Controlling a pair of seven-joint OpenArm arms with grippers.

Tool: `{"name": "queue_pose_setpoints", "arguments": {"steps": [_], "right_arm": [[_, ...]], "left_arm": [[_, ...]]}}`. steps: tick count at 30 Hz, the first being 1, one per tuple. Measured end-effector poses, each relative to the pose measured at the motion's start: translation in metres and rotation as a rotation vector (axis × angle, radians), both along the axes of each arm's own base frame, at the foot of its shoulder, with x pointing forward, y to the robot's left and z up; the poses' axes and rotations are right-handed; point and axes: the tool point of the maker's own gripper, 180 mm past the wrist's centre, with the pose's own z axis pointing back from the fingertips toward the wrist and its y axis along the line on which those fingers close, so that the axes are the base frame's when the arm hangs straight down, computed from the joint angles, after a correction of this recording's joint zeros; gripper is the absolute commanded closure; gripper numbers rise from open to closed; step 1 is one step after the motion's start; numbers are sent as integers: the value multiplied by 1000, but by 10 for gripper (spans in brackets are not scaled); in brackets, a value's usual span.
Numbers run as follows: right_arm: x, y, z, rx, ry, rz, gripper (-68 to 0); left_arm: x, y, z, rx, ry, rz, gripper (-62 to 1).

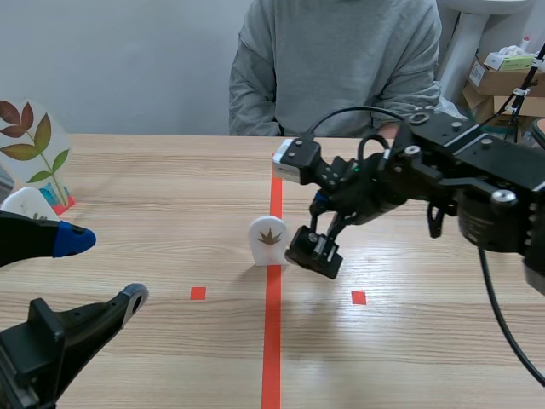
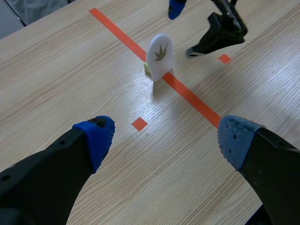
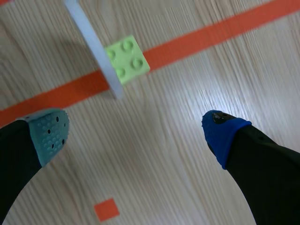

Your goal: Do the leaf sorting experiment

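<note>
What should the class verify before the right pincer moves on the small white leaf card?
1. Right pincer open: ok.
2. Small white arched card with brown leaf picture upright on its green plastic brick: ok.
3. Card between the right pincer's fingers: not ok, it stands ahead of them.
4. Left pincer open, apart from the card: ok.
5. Card's sorting destination: cannot tell.

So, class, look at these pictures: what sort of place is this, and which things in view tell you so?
Probably a robotics lab or test room: the left gripper and right gripper hang over a wooden table marked with orange-red tape, a person sits across it, and cardboard boxes stand behind.
</note>
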Motion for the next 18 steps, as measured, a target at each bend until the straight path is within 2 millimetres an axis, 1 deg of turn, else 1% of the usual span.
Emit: {"name": "queue_pose_setpoints", "arguments": {"steps": [3,6,9,11,12,14,18], "right_arm": [[1,21,3,18,-4,34,-578],[-4,36,0,29,3,61,-578],[-11,43,-8,35,29,70,-577],[-14,43,-15,33,46,67,-576],[-14,42,-18,21,51,67,-564],[-16,41,-21,15,55,66,-507],[-15,42,-21,22,53,67,-430]], "left_arm": [[0,0,0,0,0,0,-477],[0,0,0,0,0,0,-477],[0,0,0,0,0,0,-477],[0,0,0,0,0,0,-477],[0,0,0,0,0,0,-477],[0,0,0,0,0,0,-477],[0,0,0,0,0,0,-477]]}}
